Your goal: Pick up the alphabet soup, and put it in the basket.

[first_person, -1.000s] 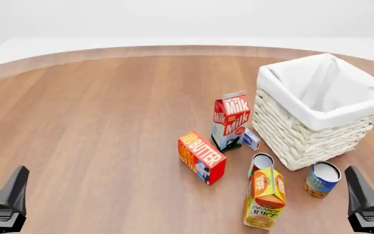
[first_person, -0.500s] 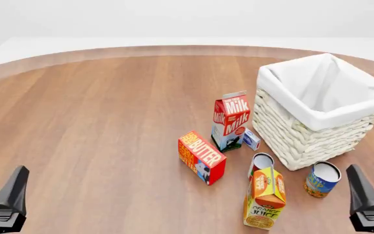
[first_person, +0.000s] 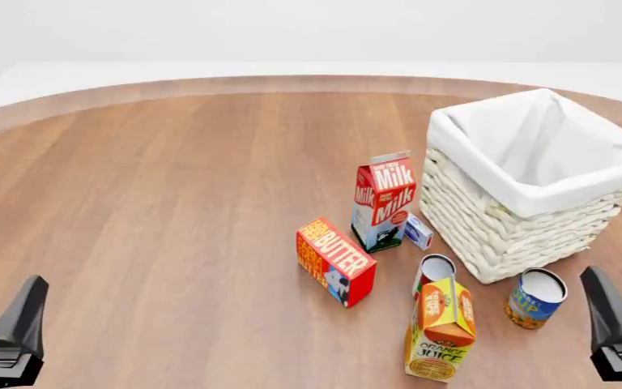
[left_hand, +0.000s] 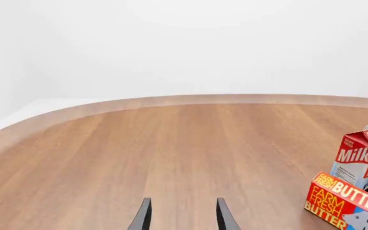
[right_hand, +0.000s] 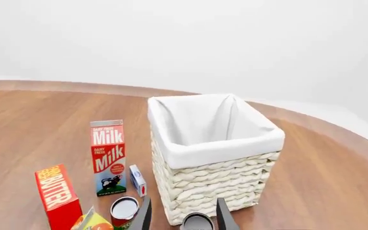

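Alphabet soup [right_hand: 198, 222]: only rim visible, cut by right wrist edge. Small blue-white box [first_person: 418, 232]: print too small to read.

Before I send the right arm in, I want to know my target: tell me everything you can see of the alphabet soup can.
The alphabet soup is a short cylindrical can with a blue and orange-yellow label and a pale silvery-white top. It stands on the wooden table, upright, just in front of the basket at its near corner, right of the orange juice carton. Nothing grips it; whether it touches the basket is unclear.
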